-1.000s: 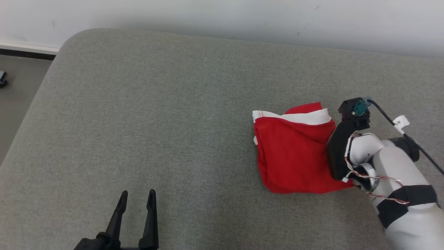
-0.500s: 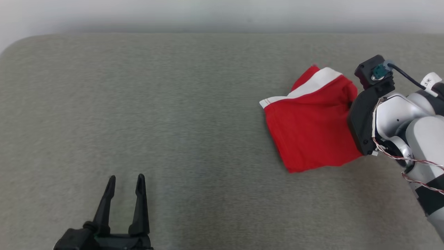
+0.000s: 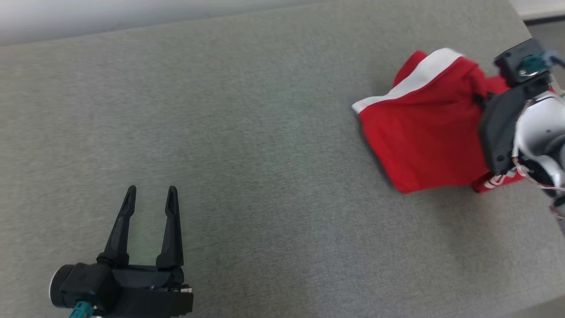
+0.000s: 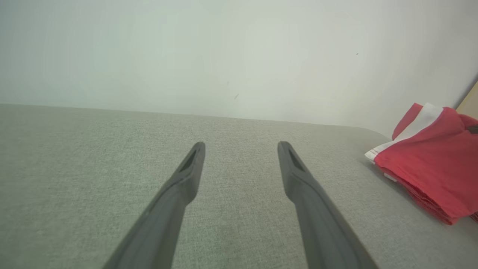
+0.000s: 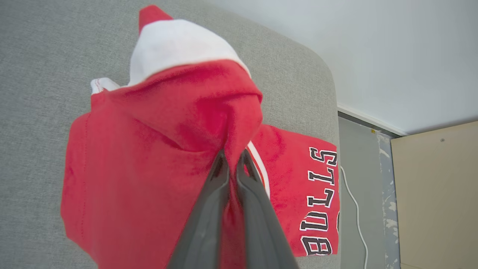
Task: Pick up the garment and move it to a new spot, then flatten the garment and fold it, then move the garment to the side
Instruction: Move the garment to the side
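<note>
The garment (image 3: 423,128) is a folded red jersey with a white band and black lettering, lying near the right end of the grey cushion (image 3: 247,145). In the right wrist view my right gripper (image 5: 233,155) is shut on a pinched fold of the garment (image 5: 149,149), its cloth bunched up around the fingertips. My right wrist (image 3: 521,115) covers the garment's right side in the head view. My left gripper (image 3: 150,194) stands open and empty at the lower left, far from the garment (image 4: 429,157). Its fingers (image 4: 186,175) point over bare cushion.
A pale wall (image 3: 132,17) runs along the cushion's far edge. Past the cushion's right end lie grey floor (image 5: 354,157), a white cable (image 5: 353,209) and a beige panel (image 5: 437,186). Wide open cushion lies between the two grippers.
The head camera has swung right, so the whole picture shifted. My right gripper has dragged the garment toward the cushion's right end, its gripped side lifted. The left gripper stays open.
</note>
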Robot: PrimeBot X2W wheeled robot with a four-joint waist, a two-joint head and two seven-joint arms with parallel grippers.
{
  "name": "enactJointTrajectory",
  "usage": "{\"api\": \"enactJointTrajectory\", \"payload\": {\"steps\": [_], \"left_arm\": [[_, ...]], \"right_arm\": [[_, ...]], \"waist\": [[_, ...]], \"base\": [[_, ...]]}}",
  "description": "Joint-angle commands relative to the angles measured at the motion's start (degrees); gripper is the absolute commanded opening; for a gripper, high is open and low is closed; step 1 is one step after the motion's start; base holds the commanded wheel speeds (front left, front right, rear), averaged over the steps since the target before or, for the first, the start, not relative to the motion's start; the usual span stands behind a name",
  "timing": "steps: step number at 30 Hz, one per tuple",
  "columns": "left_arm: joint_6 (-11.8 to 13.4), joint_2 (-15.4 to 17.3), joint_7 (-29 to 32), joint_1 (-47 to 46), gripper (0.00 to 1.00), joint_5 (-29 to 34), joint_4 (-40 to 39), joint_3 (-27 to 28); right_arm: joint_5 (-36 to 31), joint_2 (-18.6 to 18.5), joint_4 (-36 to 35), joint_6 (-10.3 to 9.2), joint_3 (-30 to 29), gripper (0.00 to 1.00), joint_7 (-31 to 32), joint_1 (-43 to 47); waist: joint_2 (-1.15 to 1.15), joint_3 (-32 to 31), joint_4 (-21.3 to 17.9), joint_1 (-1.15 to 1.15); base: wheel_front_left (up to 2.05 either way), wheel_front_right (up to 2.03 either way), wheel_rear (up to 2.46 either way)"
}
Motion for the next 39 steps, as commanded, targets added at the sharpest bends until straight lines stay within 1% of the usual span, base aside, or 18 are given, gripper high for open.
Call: {"api": "enactJointTrajectory", "payload": {"steps": [1, 7, 12, 16, 20, 24, 25, 26, 29, 32, 35, 38, 39], "left_arm": [[-0.21, 0.19, -0.15, -0.94, 1.0, 0.75, -0.18, 0.39], [-0.35, 0.19, -0.15, -1.66, 1.0, 2.01, -0.5, 0.23], [-0.42, 1.09, -0.15, -2.55, 1.0, 1.95, -1.02, -1.35], [-0.42, 1.5, -0.16, -3.47, 1.0, 1.81, -1.73, -1.96], [-0.43, 2.04, -0.15, -3.79, 1.0, 1.16, -2.34, -2.28], [-0.43, 2.33, -0.15, -3.66, 1.0, 0.93, -2.4, -2.69], [-0.43, 2.37, -0.16, -3.62, 1.0, 1.2, -2.68, -2.65], [-0.43, 2.35, -0.16, -3.46, 1.0, 1.45, -2.78, -2.65], [-0.43, 2.27, -0.16, -2.87, 1.0, 1.96, -2.76, -2.61], [-0.43, 1.92, -0.15, -2.21, 1.0, 1.57, -3.0, -1.77], [-0.44, 1.48, -0.15, -1.42, 1.0, 0.93, -2.77, -0.82], [-0.44, 1.0, -0.15, -0.02, 1.0, 0.99, -2.36, 0.53], [-0.44, 1.0, -0.15, -0.02, 1.0, 0.99, -2.36, 0.53]], "right_arm": [[0.15, -0.68, -0.49, -0.16, -1.21, 0.0, -0.21, 0.63], [-1.53, -2.62, 0.59, -0.16, -7.34, 0.0, -1.93, 2.62], [-5.12, -2.69, 5.28, -0.16, -13.13, 0.0, -6.31, 3.03], [-9.46, -2.47, 9.8, -0.16, -16.73, 0.0, -11.34, 2.31], [-13.84, -1.43, 14.36, -0.16, -19.88, 0.0, -15.64, 1.35], [-17.76, 0.16, 18.06, -0.16, -23.13, 0.0, -17.32, 1.15], [-18.79, 0.68, 19.0, -0.16, -23.97, 0.35, -17.0, 1.46], [-19.52, 1.39, 19.39, -0.16, -24.77, 1.0, -17.5, 1.57], [-21.37, 2.97, 20.31, -0.16, -27.57, 1.0, -19.75, 1.68], [-20.83, 5.45, 20.2, -0.16, -29.57, 1.0, -22.02, 2.69], [-18.95, 7.19, 19.01, -0.16, -30.24, 1.0, -25.0, 4.07], [-16.69, 8.97, 16.21, -0.16, -29.92, 1.0, -28.2, 6.95], [-16.69, 8.97, 16.21, -0.16, -29.92, 1.0, -28.2, 6.95]], "waist": [[-0.01, 4.21, -4.48, -0.01], [-0.01, 5.89, -4.82, -0.01], [-0.01, 7.7, -3.3, -0.01], [-0.01, 9.13, -1.55, -0.01], [-0.01, 10.2, -0.36, -0.01], [-0.01, 10.37, 0.25, -0.01], [-0.01, 10.25, 0.35, -0.01], [-0.01, 10.05, 0.44, -0.01], [-0.01, 9.1, 0.68, -0.01], [-0.01, 7.41, 0.85, -0.01], [-0.01, 5.04, 1.16, -0.01], [-0.01, 2.06, 1.65, -0.01], [-0.01, 2.06, 1.65, -0.01]], "base": [[0.0, 0.0, 0.0], [0.0, 0.0, 0.0], [0.0, 0.0, 0.0], [0.0, 0.0, 0.0], [0.0, 0.0, 0.0], [0.0, 0.0, 0.0], [0.0, 0.0, 0.0], [0.0, 0.0, 0.0], [0.0, 0.0, 0.0], [0.0, 0.0, 0.0], [0.0, 0.0, 0.0], [0.0, 0.0, 0.0], [0.0, 0.0, 0.0]]}}
